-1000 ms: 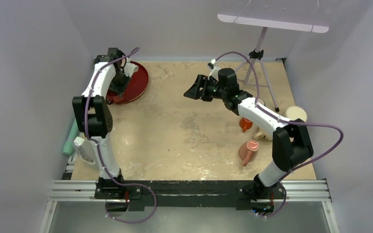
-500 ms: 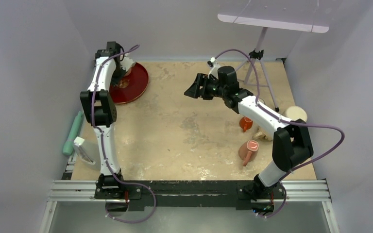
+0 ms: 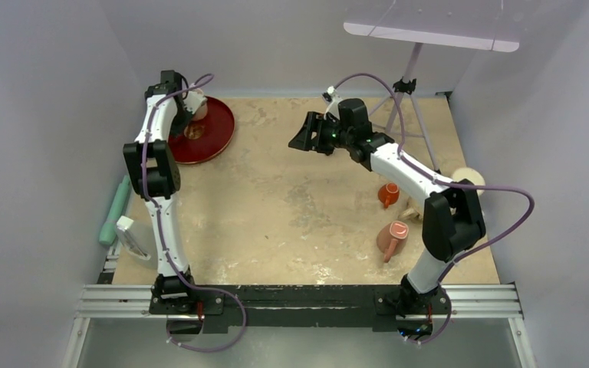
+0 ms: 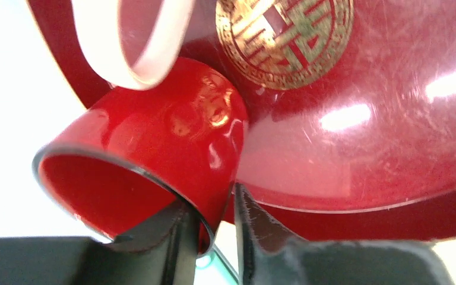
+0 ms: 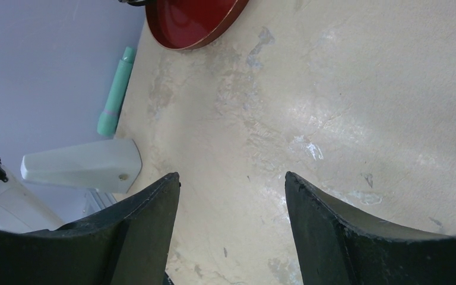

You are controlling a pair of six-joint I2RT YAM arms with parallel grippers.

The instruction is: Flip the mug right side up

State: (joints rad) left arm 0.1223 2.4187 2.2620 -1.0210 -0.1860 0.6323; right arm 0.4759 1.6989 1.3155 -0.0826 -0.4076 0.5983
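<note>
A glossy red mug [image 4: 172,136] lies tilted at my left gripper [image 4: 212,205]. The gripper is slightly open around the mug's wall, one finger inside the rim and one outside. The mug's mouth faces the wrist camera. It rests on the far left edge of a red plate [image 4: 362,119] with a gold emblem [image 4: 285,35]. In the top view my left gripper [image 3: 188,107] is at the plate's [image 3: 216,130] far left rim, and another, pale mug [image 3: 195,105] shows there. My right gripper [image 3: 299,142] is open and empty above the table's middle [image 5: 231,178].
A small orange mug [image 3: 387,195], a pinkish-brown mug on its side [image 3: 393,236] and a cream cup [image 3: 468,180] stand at the right. A tripod [image 3: 406,100] stands at the back right. A teal tool [image 3: 113,211] and a white wedge [image 3: 130,234] lie at the left edge.
My left gripper has moved from the plate's middle toward its far left rim with the mug, uncovering the gold emblem. My right gripper has drifted slightly toward the back.
</note>
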